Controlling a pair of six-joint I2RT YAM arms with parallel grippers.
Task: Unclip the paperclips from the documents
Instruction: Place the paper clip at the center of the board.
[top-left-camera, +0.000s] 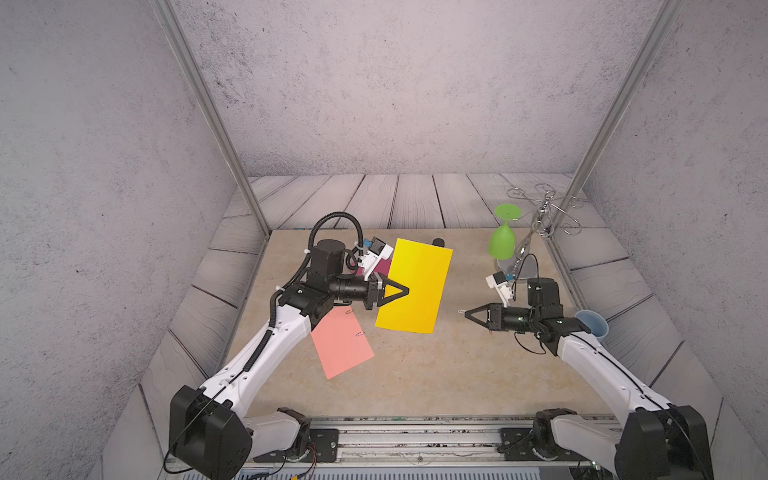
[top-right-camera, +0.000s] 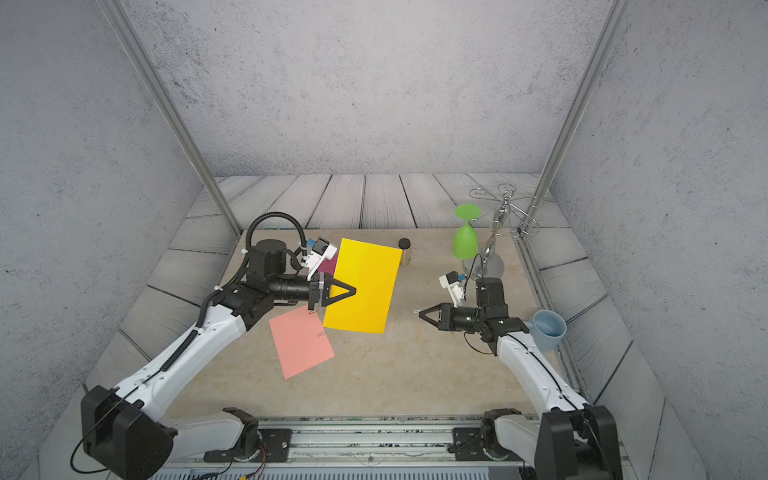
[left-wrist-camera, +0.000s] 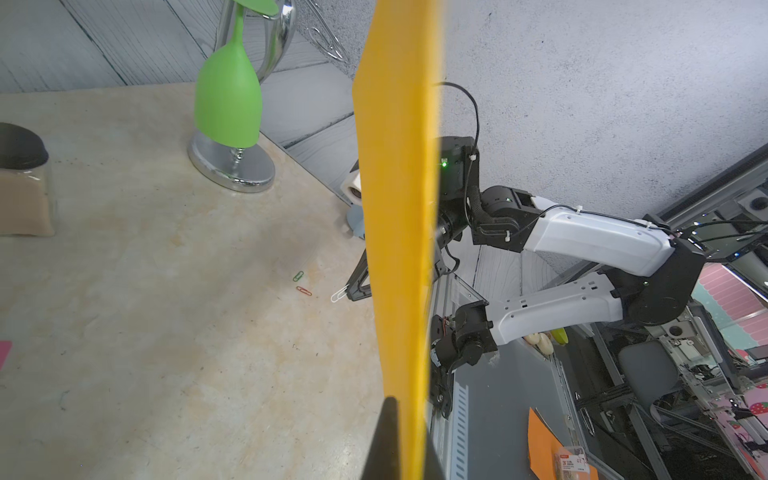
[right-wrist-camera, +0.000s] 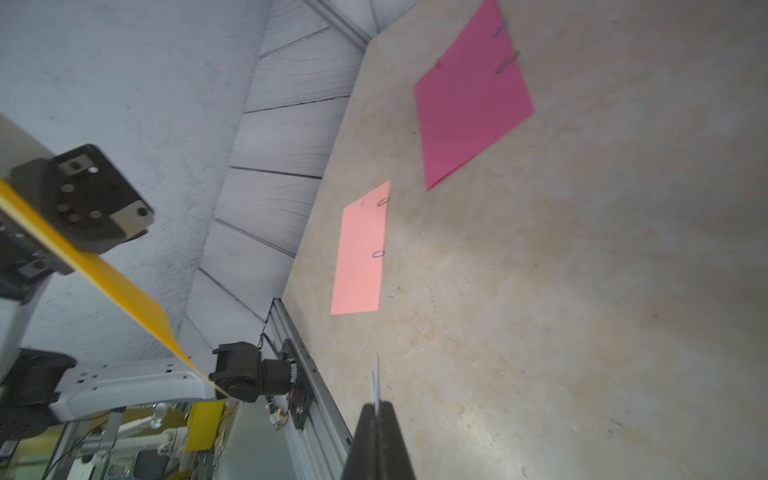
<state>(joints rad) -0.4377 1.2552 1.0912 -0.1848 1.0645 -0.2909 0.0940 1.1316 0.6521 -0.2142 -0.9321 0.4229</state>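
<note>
Gripping the yellow sheet (top-left-camera: 419, 266) by its left edge, the left gripper (top-left-camera: 405, 291) holds it raised off the table (top-left-camera: 436, 374) in both top views. Well right of that sheet, the right gripper (top-left-camera: 467, 312) is pinched on a silver paperclip (top-left-camera: 461, 311). The salmon sheet (top-left-camera: 343, 345) lies flat by the yellow sheet's near-left corner, nearer the left arm.

From the left wrist the yellow sheet stands edge-on. A green clip (left-wrist-camera: 298, 275) and a red clip (left-wrist-camera: 304, 290) lie loose just beside the held one.

From the right wrist the silver paperclip's long axis continues the shut fingers, with bare table beneath: room, I judge, to drop it. The salmon sheet's two clips (right-wrist-camera: 383, 201) and the magenta sheet (right-wrist-camera: 469, 95) with its three clips (right-wrist-camera: 507, 62) wait.
</note>
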